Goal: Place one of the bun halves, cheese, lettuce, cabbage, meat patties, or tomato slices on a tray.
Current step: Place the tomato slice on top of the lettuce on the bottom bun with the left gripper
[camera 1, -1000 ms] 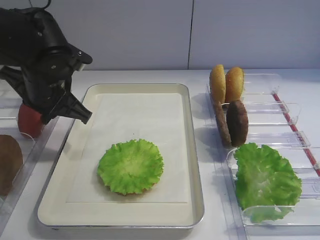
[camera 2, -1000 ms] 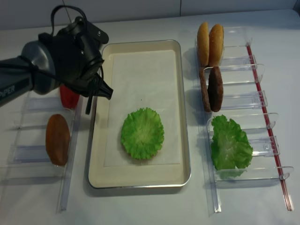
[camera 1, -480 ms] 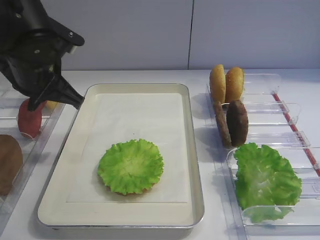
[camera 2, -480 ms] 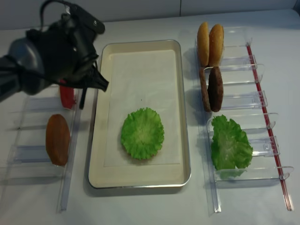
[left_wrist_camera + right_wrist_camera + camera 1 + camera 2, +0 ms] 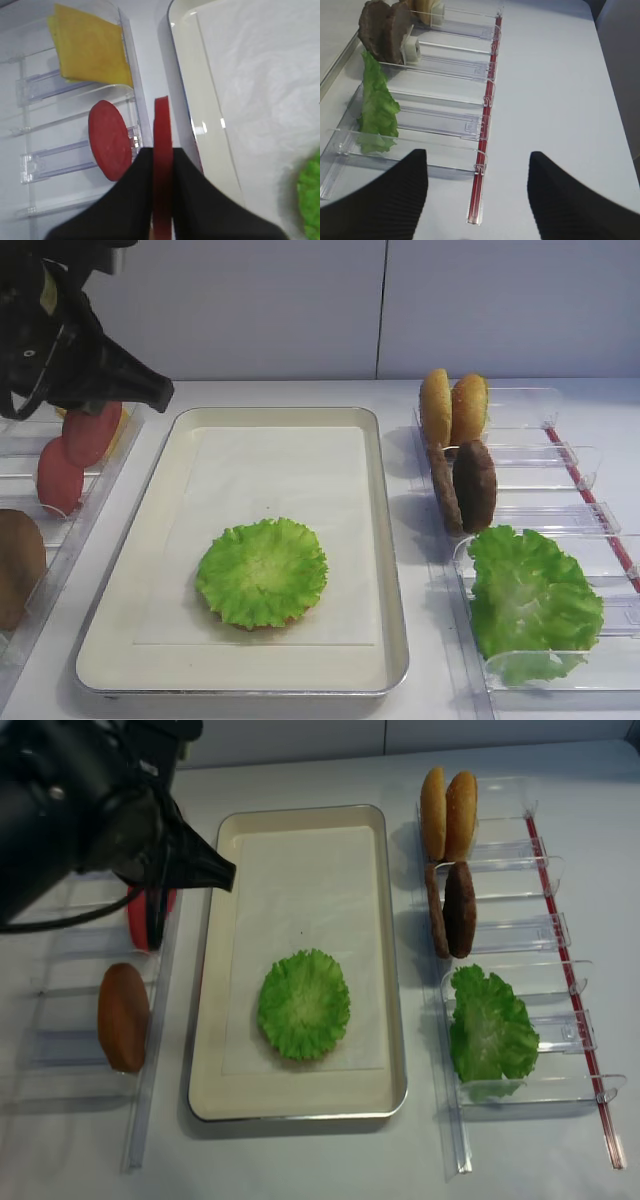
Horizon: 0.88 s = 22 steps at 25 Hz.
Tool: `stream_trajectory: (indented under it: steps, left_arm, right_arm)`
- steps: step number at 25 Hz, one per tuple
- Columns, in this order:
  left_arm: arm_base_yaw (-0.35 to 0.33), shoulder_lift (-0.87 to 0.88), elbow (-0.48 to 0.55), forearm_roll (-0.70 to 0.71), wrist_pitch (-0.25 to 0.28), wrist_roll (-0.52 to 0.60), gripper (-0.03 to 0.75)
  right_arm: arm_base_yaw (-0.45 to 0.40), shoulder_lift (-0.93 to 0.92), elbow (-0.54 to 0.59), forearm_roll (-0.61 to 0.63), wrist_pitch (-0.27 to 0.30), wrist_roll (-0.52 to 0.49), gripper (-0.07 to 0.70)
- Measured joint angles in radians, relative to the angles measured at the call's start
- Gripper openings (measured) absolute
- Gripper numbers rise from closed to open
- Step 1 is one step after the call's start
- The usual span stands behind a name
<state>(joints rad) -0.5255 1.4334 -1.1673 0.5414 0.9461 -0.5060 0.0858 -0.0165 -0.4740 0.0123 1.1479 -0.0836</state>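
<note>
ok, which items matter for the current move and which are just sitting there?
In play:
- left gripper, shut on a tomato slice
- tray, lettuce already on it

Idle:
- second tomato slice, in its bin
- cheese
- bun halves
- meat patties
- spare lettuce
- right gripper, open

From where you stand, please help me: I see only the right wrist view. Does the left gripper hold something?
Observer: Yes. The left gripper is shut on a tomato slice, held on edge.
Operator: Is any tomato left in the bin?
Observer: One more tomato slice stands in the clear bin beside it.
Operator: Is the tray free?
Observer: No. The tray already has a lettuce leaf lying toward its near end.
</note>
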Motion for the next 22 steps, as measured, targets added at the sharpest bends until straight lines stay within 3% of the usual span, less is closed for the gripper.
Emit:
stream_trajectory:
  steps: [7, 14, 19, 22]
  left_arm:
    - [0.000, -0.088, 0.049, -0.181, -0.022, 0.061, 0.041]
    - [0.000, -0.197, 0.212, -0.338, -0.140, 0.097, 0.041]
    - [0.000, -0.216, 0.267, -0.551, -0.231, 0.258, 0.041]
    - [0.023, -0.216, 0.288, -0.695, -0.246, 0.362, 0.041]
  right_arm:
    - [0.000, 0.000, 0.000, 0.000, 0.000, 0.000, 0.461]
    - [0.000, 0.000, 0.000, 0.000, 0.000, 0.000, 0.461]
    - [0.000, 0.000, 0.000, 0.000, 0.000, 0.000, 0.461]
    - [0.000, 0.000, 0.000, 0.000, 0.000, 0.000, 0.461]
